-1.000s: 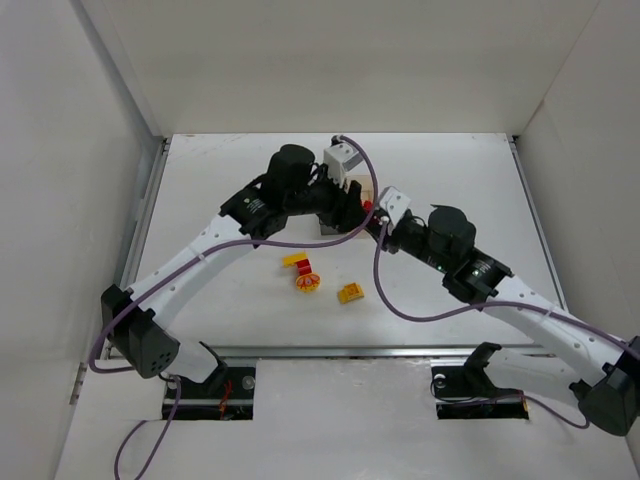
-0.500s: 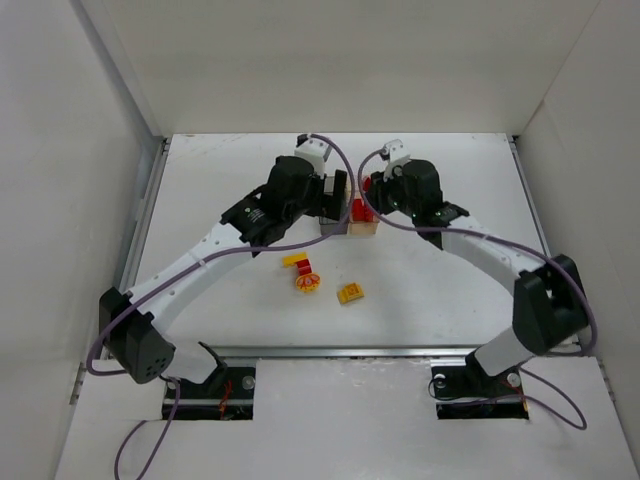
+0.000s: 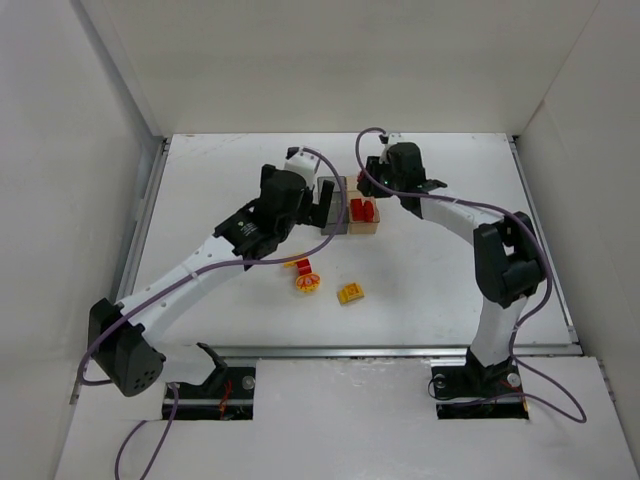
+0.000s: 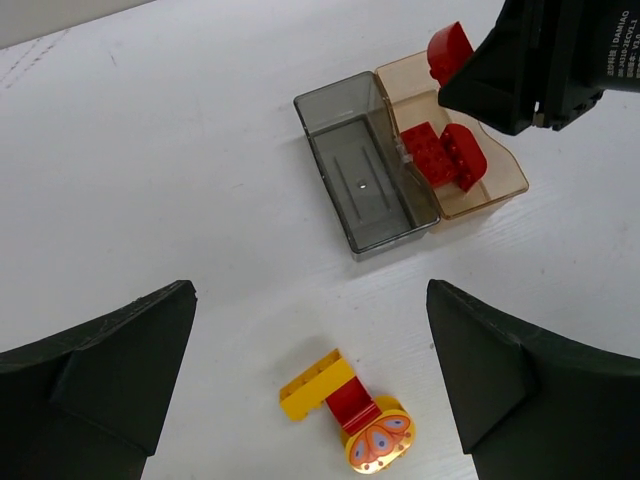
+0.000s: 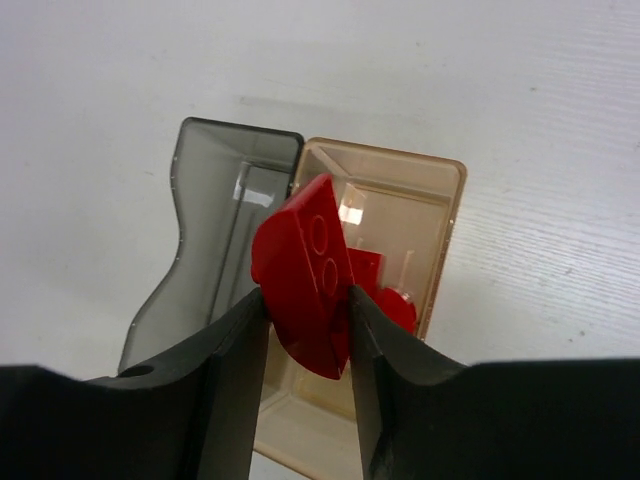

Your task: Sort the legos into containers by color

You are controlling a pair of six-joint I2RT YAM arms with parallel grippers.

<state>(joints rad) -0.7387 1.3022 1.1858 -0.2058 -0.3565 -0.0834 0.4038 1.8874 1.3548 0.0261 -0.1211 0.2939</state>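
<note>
The joined bins stand mid-table: the smoky grey bin [image 4: 365,170] is empty, and the tan bin [image 4: 500,175] holds two red legos [image 4: 440,152]. My right gripper [image 5: 305,292] is shut on a red lego [image 5: 305,265] above the tan bin [image 5: 440,200], next to the grey bin [image 5: 215,190]. It shows in the top view [image 3: 375,190] behind the bins. My left gripper [image 4: 310,400] is open and empty above a cluster of a yellow brick [image 4: 318,385], a red piece [image 4: 352,408] and a round yellow piece [image 4: 380,445].
A separate yellow brick [image 3: 350,293] lies on the white table right of the cluster [image 3: 303,272]. White walls close in the table on the left, back and right. My left gripper [image 3: 322,205] hovers by the grey bin's left side.
My right arm has swung from the bins' near right side round to behind them, carrying the red lego over the tan bin. My left arm has drawn back a little to the left.
</note>
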